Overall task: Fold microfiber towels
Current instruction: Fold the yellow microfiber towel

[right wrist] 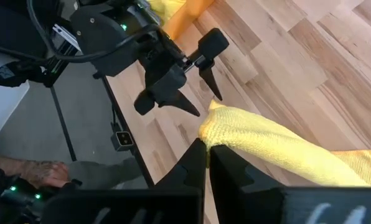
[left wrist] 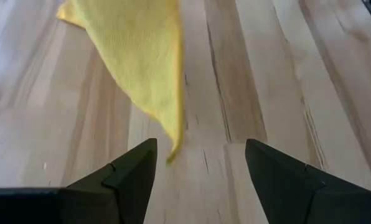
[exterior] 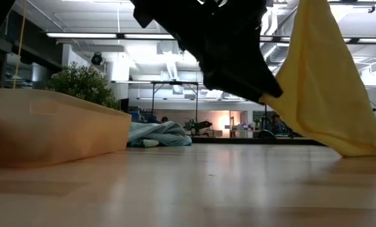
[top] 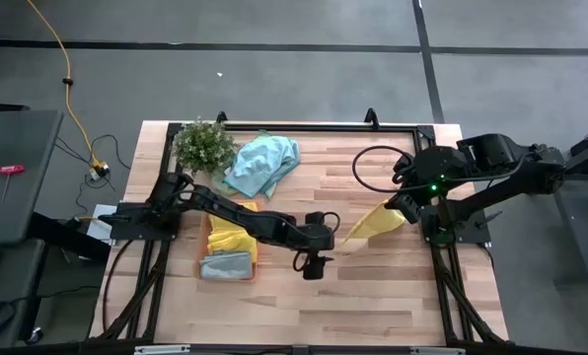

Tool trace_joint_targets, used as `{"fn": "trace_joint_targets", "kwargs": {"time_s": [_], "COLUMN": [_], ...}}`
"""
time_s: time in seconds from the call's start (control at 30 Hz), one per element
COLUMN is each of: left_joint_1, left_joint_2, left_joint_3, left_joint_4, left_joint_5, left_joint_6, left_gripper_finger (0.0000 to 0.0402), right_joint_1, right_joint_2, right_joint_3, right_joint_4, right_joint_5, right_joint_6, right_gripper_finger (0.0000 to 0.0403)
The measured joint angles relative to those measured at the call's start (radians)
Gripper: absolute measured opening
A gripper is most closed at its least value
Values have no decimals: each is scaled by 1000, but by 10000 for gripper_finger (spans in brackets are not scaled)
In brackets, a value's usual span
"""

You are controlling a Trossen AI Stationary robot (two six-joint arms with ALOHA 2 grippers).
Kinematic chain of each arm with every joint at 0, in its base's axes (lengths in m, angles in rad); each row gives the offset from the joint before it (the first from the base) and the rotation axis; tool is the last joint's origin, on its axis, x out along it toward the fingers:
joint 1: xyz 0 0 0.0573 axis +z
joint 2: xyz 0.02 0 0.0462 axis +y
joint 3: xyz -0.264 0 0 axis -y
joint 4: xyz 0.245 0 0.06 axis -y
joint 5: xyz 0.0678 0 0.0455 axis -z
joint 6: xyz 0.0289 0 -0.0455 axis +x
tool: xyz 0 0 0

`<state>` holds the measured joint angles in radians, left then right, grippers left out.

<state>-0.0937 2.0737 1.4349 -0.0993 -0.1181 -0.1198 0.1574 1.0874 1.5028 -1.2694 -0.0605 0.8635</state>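
A yellow microfiber towel (top: 373, 223) hangs over the table's right half from my shut right gripper (right wrist: 207, 146). Its lower corner (left wrist: 172, 146) points down close to the wood; I cannot tell whether it touches. My left gripper (top: 312, 264) stands open near the table's middle, low over the wood. Its fingers face that corner, which hangs just ahead of them, apart. A blue-teal towel (top: 262, 163) lies crumpled at the far side. Yellow (top: 233, 237) and grey (top: 225, 266) towels lie in the orange tray (top: 206, 235). My right gripper pinches a bunched upper part of the yellow towel (right wrist: 221, 126) between its two fingertips, slanting down from the table's right side. How many layers it holds does not show. The towel hangs below the fingers and narrows to a point toward my left gripper.
A small green plant (top: 203, 146) stands at the far left corner, beside the blue-teal towel. The orange tray sits at the left, next to my left arm. Bare wood lies along the near edge and between the two grippers.
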Motion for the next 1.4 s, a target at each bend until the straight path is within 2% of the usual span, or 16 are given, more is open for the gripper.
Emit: {"fn": "trace_joint_targets", "kwargs": {"time_s": [0.1, 0.27, 0.37, 0.5, 0.73, 0.83, 0.97, 1.17, 1.27, 1.4], "left_joint_1": [7, 27, 31, 31, 30, 42, 88, 186, 225, 234], "left_joint_2": [16, 28, 31, 30, 27, -18, -157, -390, -443, -473], "left_joint_3": [-1, 1, 0, 0, 0, 5, 32, 110, 160, 238], "left_joint_4": [27, 59, 56, 58, 57, -45, -217, -309, -373, -462], "left_joint_5": [-43, -51, -47, -46, -20, -21, -48, -55, -49, -52], "left_joint_6": [0, 0, 12, 36, 25, 29, 110, 183, 172, 157], "left_gripper_finger": [236, 234, 214, 156, 14, 10, 2, 1, 1, 0], "right_joint_1": [0, 0, 0, 0, 0, 0, 0, 0, 0, 0], "right_joint_2": [0, 0, 0, 0, 0, 0, 0, 0, 0, 0], "right_joint_3": [0, 0, 0, 0, 0, 0, 0, 0, 0, 0], "right_joint_4": [1, 2, 2, 3, 3, 3, 3, 1, -38, -105], "right_joint_5": [0, 1, 1, 1, 2, 1, 2, 27, 44, 132], "right_joint_6": [0, 0, 0, 0, 0, 0, -25, -34, -51, -35], "right_gripper_finger": [0, 0, 0, 0, 0, 0, 0, 0, 0, 0]}}
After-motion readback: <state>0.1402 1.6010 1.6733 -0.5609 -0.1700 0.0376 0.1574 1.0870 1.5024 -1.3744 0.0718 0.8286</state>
